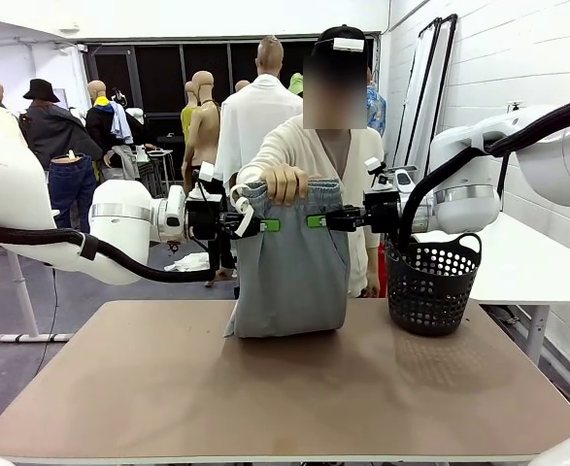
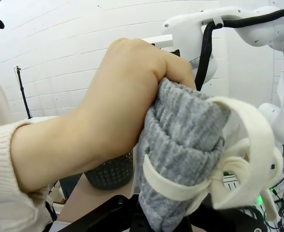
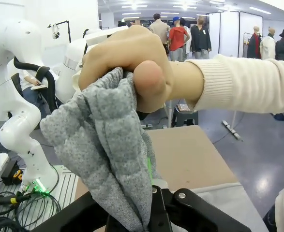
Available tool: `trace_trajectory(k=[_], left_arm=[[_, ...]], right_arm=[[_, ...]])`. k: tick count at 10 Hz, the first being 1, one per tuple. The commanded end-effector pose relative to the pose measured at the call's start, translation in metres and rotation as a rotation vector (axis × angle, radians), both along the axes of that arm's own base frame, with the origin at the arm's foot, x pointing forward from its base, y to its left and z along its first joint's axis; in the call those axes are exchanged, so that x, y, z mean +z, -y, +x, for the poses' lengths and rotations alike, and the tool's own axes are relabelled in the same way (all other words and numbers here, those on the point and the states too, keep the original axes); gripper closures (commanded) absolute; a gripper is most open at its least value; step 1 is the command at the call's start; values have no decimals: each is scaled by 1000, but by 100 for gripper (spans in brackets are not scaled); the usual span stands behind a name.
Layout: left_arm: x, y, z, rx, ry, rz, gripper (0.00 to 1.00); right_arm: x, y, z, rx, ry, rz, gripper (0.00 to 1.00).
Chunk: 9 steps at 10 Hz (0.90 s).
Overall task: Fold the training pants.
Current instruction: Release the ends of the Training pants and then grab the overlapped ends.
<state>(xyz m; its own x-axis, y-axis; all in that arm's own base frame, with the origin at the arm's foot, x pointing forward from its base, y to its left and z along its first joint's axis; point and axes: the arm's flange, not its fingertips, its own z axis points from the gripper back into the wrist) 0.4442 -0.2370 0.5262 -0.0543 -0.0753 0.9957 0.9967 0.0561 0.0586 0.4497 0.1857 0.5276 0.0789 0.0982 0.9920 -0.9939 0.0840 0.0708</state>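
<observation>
Training pants (image 1: 289, 277), gripped by left claw (image 1: 263, 225), right claw (image 1: 318, 221), hand (image 1: 285, 182)

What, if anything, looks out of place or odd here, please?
Nothing is spilled or damaged. The training pants hang between the left claw and right claw, their lower end resting on the table. The person's hand crumples the waistband, and the drawstring dangles in loose loops beside the left claw.

The training pants (image 1: 289, 272) under the hand (image 1: 285, 182) are light grey, their string (image 2: 255, 128) white. The basket (image 1: 430, 286) beside the hand is black.
</observation>
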Motion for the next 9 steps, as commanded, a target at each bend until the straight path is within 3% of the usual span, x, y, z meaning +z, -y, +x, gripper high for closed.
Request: trace_trajectory(k=[1, 9], left_arm=[[1, -1, -4, 14, -1, -19, 100], [1, -1, -4, 14, -1, -19, 100]], right_arm=[[2, -1, -1, 2, 5, 9, 100], [2, -1, -1, 2, 5, 9, 100]])
